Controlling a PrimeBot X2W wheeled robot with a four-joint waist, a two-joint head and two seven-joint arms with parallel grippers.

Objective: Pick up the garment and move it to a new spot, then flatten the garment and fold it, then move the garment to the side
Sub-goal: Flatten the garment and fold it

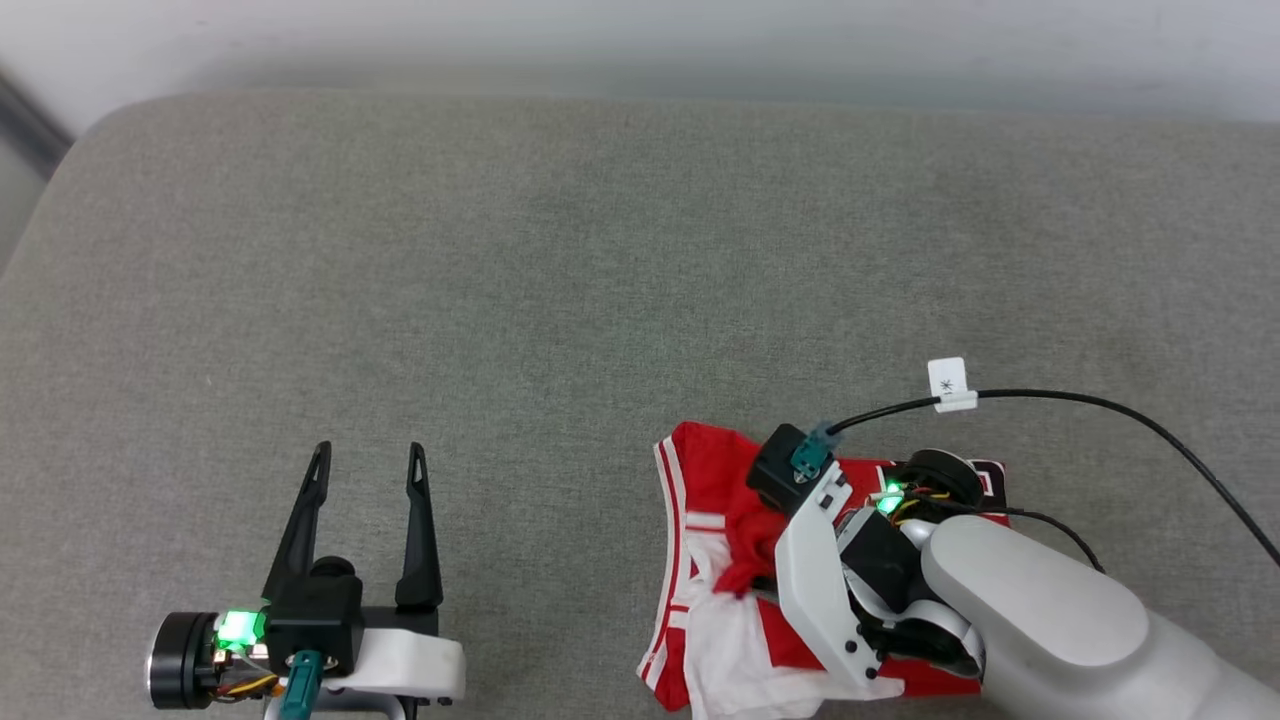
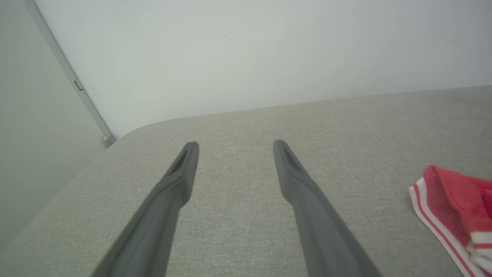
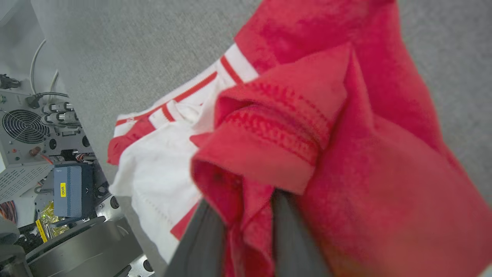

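Note:
The garment (image 1: 708, 478) lies crumpled at the front right of the grey padded surface (image 1: 560, 260), red with white sleeve cloth and red-white striped trim. My right gripper (image 3: 246, 209) is shut on a bunched red fold of the garment (image 3: 346, 134), and cloth hides the fingertips. In the head view the right wrist (image 1: 860, 560) covers the middle of the garment. My left gripper (image 1: 369, 450) rests open at the front left, well apart from the garment. The left wrist view has the left gripper (image 2: 235, 144) with nothing between its fingers, and the garment's striped edge (image 2: 453, 192) lies off to the right.
A black cable with a white tag (image 1: 947, 383) arcs over the surface behind the right wrist. Bare grey surface stretches across the middle and back up to a pale wall (image 1: 640, 40). The robot's base with a fan and wiring (image 3: 38, 134) sits below the surface's edge.

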